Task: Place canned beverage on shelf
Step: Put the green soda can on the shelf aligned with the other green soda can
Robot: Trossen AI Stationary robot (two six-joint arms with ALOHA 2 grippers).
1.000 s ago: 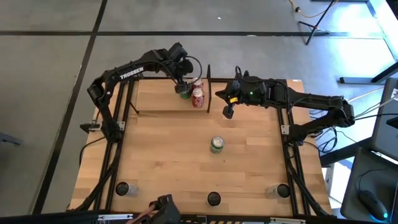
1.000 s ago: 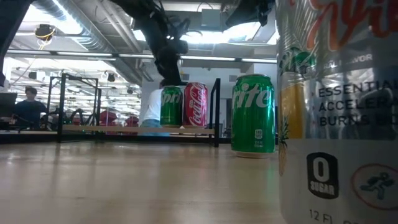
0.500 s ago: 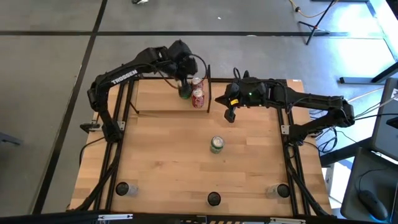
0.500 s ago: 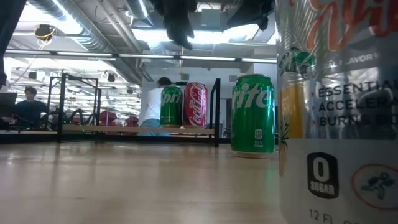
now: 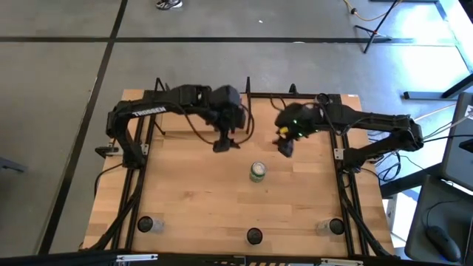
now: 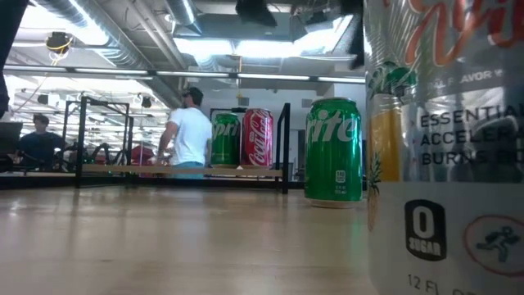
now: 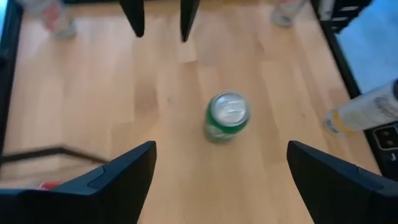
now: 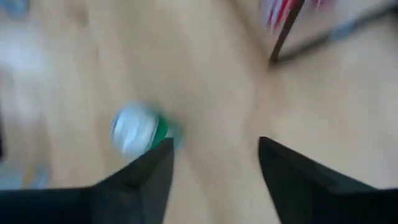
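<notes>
The left claw (image 5: 224,145) hangs over the middle of the desk (image 5: 192,207), just in front of the shelf (image 5: 185,122), and seen from above its fingers look released, holding nothing. The right claw (image 5: 285,146) hovers close by on the other side, also empty. Between and a little in front of them a green can (image 5: 257,171) stands upright on the bare wood, well short of the shelf.

From desk height, that green can (image 6: 333,151) stands alone, while another green can (image 6: 224,139) and a red can (image 6: 258,138) sit side by side on the shelf board (image 6: 147,170). A big can (image 6: 446,147) close to the lens blocks the right side. A person in a white shirt (image 6: 190,135) walks in the room behind.

The left wrist camera looks down between spread fingers (image 7: 127,177) at the can's top (image 7: 227,114). The right wrist camera, blurred, shows its fingers (image 8: 140,180) apart too, the can (image 8: 138,131) just past them.

My worry is that both arms are closing on the same can; they could bump each other or knock it over. A careless placing could also topple the cans already shelved.
</notes>
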